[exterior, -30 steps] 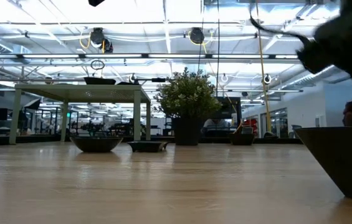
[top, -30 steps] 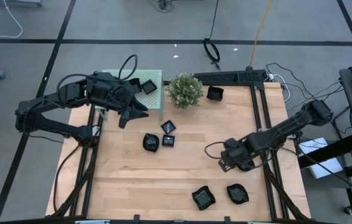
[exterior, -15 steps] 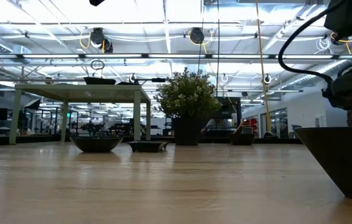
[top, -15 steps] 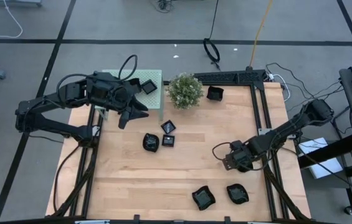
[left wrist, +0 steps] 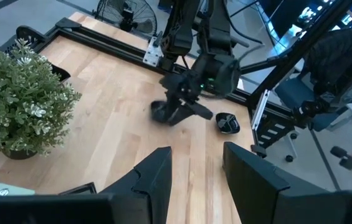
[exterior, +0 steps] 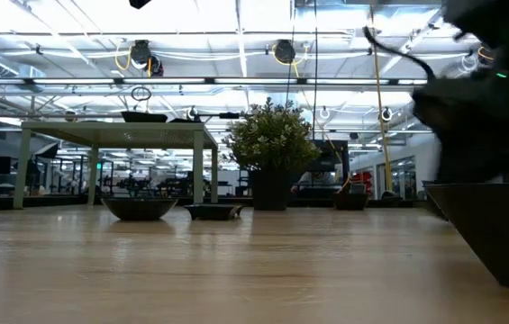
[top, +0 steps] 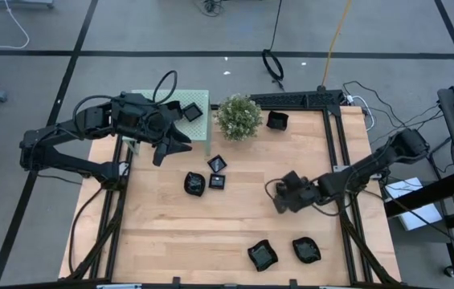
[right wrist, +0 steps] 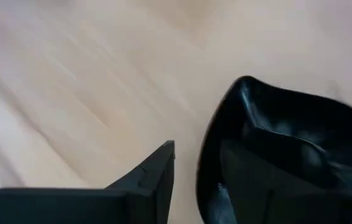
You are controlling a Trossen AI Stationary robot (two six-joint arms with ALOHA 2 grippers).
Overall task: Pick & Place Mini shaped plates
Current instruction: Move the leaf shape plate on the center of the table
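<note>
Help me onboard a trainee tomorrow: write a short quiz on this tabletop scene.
1. True or false: the left gripper grips a plate.
2. How many plates sit on the green stand? A) none B) two C) three
3. Fill in: the ___ gripper grips a black plate by its rim.

Key:
1. False: its fingers stand open and empty.
2. B: two mini plates sit on the stand.
3. Right: the right gripper grips the held plate.
</note>
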